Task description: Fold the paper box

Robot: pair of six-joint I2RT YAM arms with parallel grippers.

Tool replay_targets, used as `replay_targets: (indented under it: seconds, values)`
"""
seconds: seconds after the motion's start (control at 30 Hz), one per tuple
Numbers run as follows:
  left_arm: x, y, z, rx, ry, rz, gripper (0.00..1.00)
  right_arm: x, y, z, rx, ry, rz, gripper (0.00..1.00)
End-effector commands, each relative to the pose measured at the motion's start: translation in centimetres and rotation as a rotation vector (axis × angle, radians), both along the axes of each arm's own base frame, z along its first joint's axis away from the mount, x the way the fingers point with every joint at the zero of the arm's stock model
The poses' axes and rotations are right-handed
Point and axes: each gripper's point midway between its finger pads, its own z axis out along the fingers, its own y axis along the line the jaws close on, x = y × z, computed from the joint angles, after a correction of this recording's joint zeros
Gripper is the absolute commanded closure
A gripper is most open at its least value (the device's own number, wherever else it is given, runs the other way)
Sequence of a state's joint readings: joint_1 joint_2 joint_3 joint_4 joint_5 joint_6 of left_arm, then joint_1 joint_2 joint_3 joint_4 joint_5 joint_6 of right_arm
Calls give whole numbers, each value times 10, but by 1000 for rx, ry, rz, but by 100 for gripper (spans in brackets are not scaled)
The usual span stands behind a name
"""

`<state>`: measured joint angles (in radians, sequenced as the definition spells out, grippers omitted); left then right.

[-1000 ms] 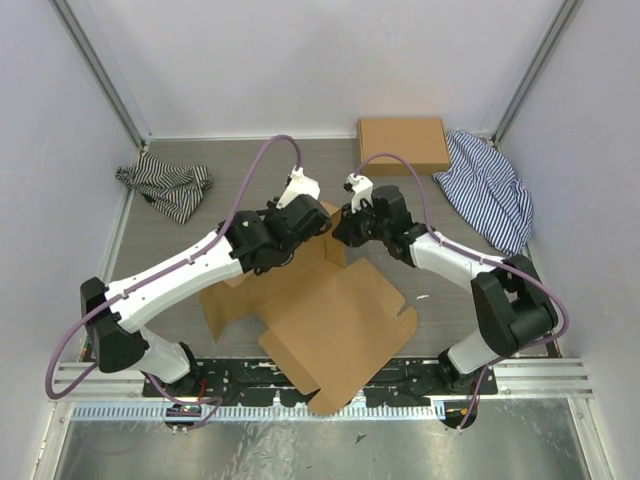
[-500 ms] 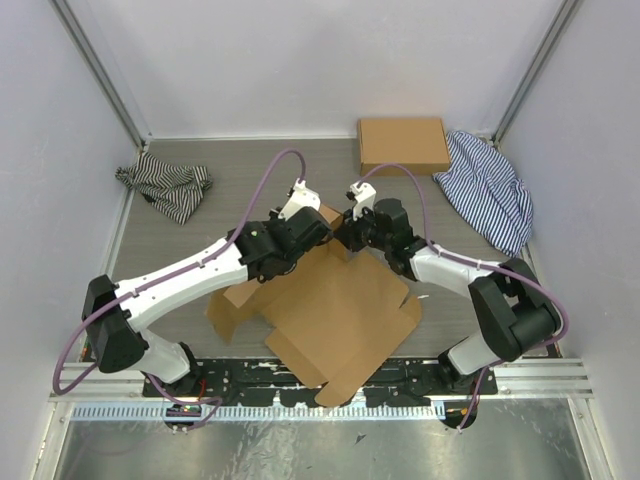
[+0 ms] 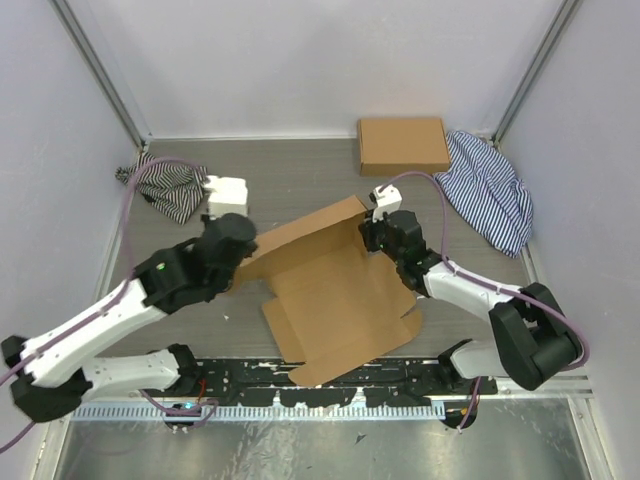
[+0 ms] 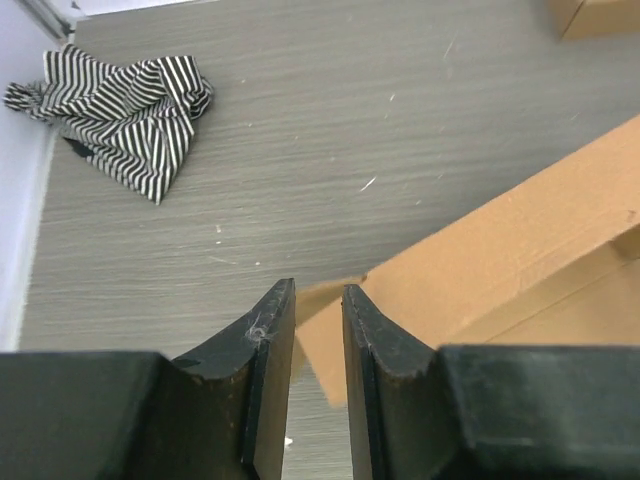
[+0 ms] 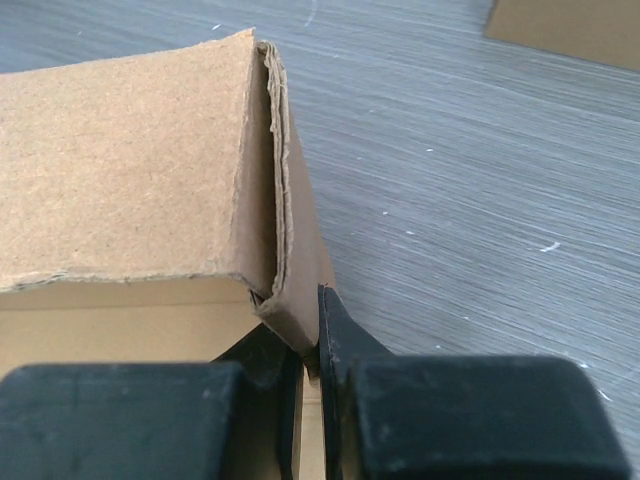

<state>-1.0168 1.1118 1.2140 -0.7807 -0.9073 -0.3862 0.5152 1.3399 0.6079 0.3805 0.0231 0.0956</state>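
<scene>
The paper box is lying half-folded in the middle of the table, with its far wall standing up. The right gripper is pinching this wall's corner at the box's 1 o'clock. The left gripper is hovering at the 9 o'clock end, jaws slightly apart and holding nothing. A striped cloth is lying at 10 o'clock and a closed brown box at 1 o'clock.

Left pincer: jaws narrowly parted, at left end of the paper box.
Right pincer: clamped on its far right corner.
</scene>
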Motion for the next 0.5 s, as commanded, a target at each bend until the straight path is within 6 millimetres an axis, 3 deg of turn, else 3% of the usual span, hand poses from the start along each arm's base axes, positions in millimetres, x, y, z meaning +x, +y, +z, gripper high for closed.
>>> replay_targets:
  seconds: [0.0,0.23,0.37,0.47]
  values:
    - [-5,-4,9,-236,-61,-7,67,14,-21,41,92,-107,-175,99]
    - [-7,-29,-21,-350,52,-20,53,-9,-41,41,158,-115,-303,99]
    - [-1,-52,-18,-476,75,-57,50,-19,-48,41,172,-112,-330,99]
    - [5,-55,-19,-516,79,-47,50,-21,-50,44,173,-116,-325,99]
